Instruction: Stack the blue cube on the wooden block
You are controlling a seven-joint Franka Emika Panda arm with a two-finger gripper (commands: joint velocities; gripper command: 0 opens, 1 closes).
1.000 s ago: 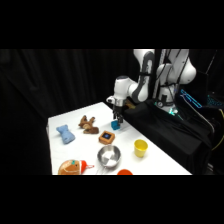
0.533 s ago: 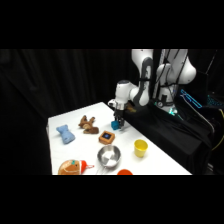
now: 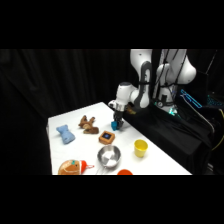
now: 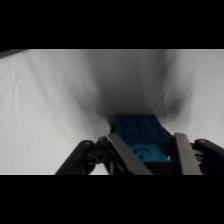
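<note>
At the table's [image 3: 60,150] left side in the side view lies a pale blue soft item [image 3: 65,134], and near the front edge sits an orange rounded object [image 3: 71,167] that is too blurred to name. Further right a brown plush toy [image 3: 88,124] rests near the middle of the white surface. Just in front of it lies the wooden block [image 3: 106,136], flat, with a dark blue mark on top, and in front of that stands a metal bowl [image 3: 109,156]. Just beside the block, toward the table's far edge, the gripper [image 3: 117,123] comes down from the white arm with the blue cube [image 3: 116,125] between its tips. From the wrist, the cube [image 4: 139,138] sits clamped between the two fingers [image 4: 184,152], seemingly at or just above the tabletop. Farthest right stands a yellow cup [image 3: 141,148].
</note>
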